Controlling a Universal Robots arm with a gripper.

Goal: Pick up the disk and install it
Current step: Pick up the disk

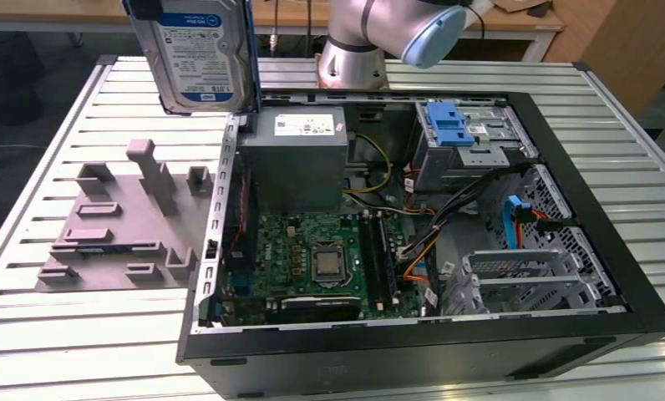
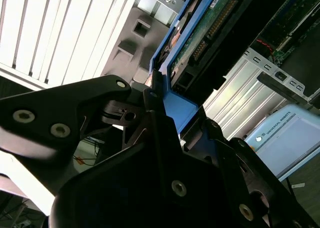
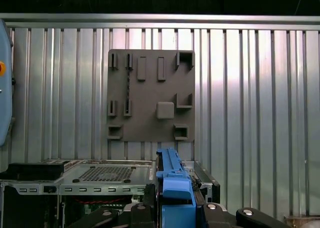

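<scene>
The disk hangs upright in the air above the table's far side, at the exterior view's left, just outside the open computer case. Its white-and-blue label faces the camera and its blue bracket runs along the edge. In the second wrist view my gripper is shut on the blue bracket, with the disk's green circuit board beyond it. In the first wrist view the bracket's edge stands between the black fingers.
A grey fixture plate with raised blocks lies on the slatted table beside the case. Inside the case are a grey power-supply box, the motherboard, a drive cage with a blue latch and loose cables. The arm's base stands behind.
</scene>
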